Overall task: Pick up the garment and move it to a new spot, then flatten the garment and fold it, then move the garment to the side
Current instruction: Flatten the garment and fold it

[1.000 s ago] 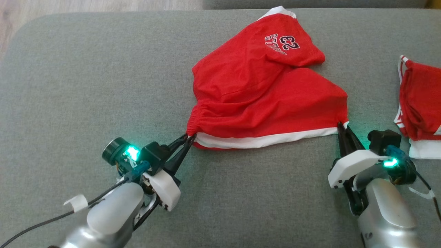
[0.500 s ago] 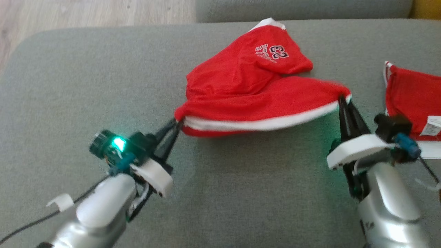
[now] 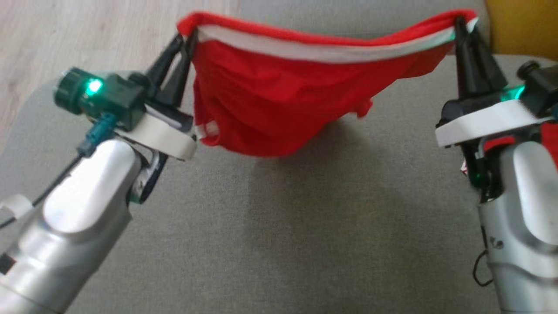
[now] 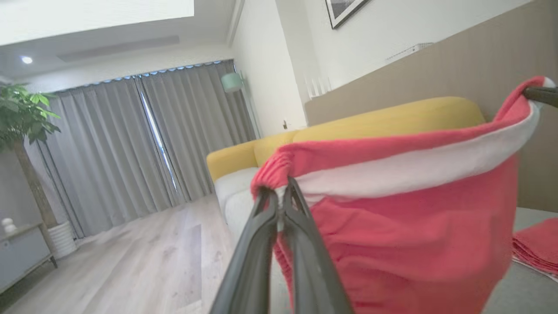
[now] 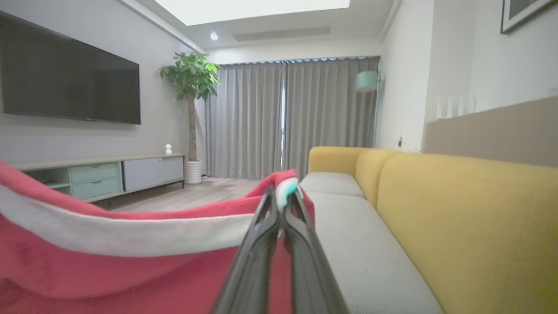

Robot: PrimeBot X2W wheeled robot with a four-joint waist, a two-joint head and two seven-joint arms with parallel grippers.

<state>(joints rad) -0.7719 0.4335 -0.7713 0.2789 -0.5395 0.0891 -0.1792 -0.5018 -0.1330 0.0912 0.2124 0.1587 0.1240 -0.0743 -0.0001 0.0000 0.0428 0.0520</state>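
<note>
The garment (image 3: 279, 100) is a pair of red shorts with a white stripe, hanging in the air above the grey cushion (image 3: 305, 226). My left gripper (image 3: 186, 37) is shut on its gathered corner at upper left. At upper right my right gripper (image 3: 460, 21) is shut on the other corner. The striped edge stretches between them and the rest sags below. The left wrist view has the garment (image 4: 405, 235) pinched at my left gripper (image 4: 279, 194). The right wrist view has the garment (image 5: 109, 257) clamped in my right gripper (image 5: 281, 194).
More red cloth (image 4: 536, 250) lies folded on the cushion to the right, partly behind my right arm. A yellow sofa back (image 5: 471, 218) runs along the right side. Wood floor (image 3: 65, 39) lies beyond the cushion's left edge.
Both grippers have lifted the garment off the cushion and raised it; it now hangs between them instead of lying flat. The head camera has shifted as well.
</note>
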